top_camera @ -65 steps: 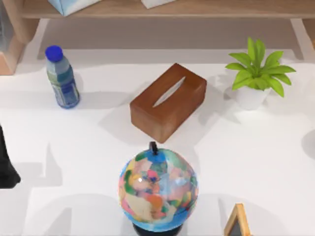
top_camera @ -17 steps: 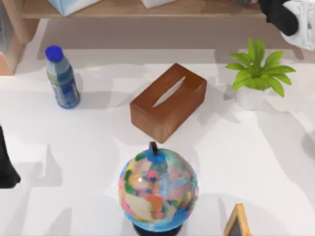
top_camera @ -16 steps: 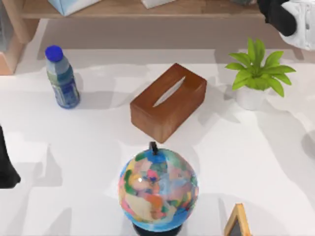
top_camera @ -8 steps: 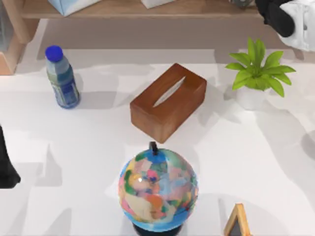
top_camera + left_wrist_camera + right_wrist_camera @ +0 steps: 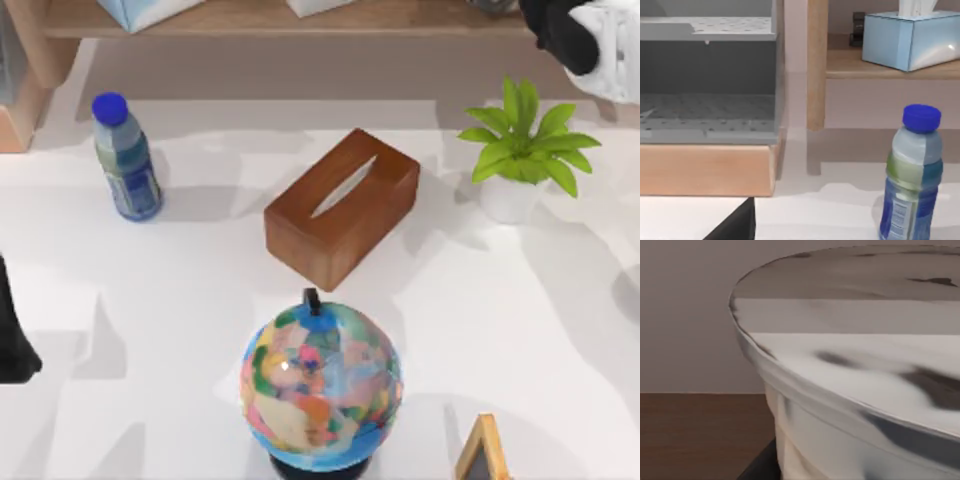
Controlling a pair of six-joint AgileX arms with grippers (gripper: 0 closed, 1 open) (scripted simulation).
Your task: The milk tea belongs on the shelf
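right pincer (image 5: 560, 25) is up at the shelf (image 5: 380, 18) with the milk tea (image 5: 865, 390) (can't tell its grip), left arm parked.

1. Tissue box (image 5: 342, 208) occupies table centre; globe (image 5: 321, 377) just in front of it.
2. Bottle (image 5: 126, 156) at left, plant (image 5: 523, 148) at right.
3. Open lanes lie between these.
4. Shelf (image 5: 300, 18) spans the rear edge.
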